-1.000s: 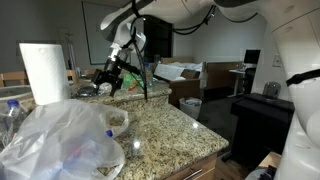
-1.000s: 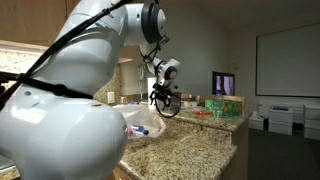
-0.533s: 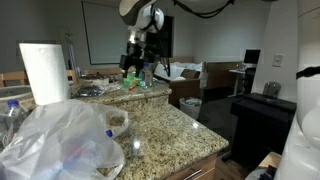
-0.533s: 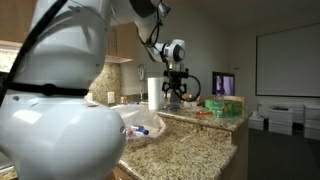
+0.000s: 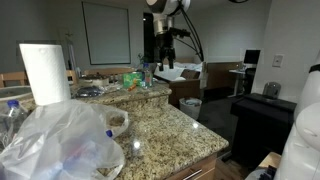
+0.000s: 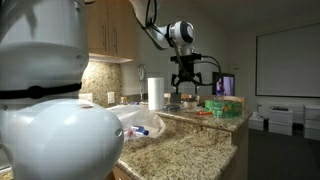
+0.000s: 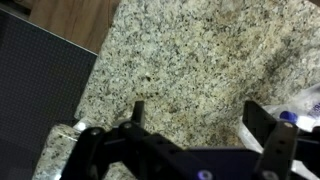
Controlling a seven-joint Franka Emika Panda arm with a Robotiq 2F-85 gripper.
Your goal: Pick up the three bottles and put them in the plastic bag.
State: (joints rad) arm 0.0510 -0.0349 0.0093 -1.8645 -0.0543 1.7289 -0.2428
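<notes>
Gripper [image 6: 193,88] spread wide, holding nothing, high over tabletop [image 5: 170,125]; plastic bag [image 5: 60,140] crumpled, contents blurred (can't make out).

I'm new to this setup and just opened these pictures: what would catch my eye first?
The large crinkled translucent white plastic bag fills the near corner of the speckled granite counter, a tall white paper-towel roll behind it. The black gripper hangs high over the counter, jaws open and empty.
</notes>
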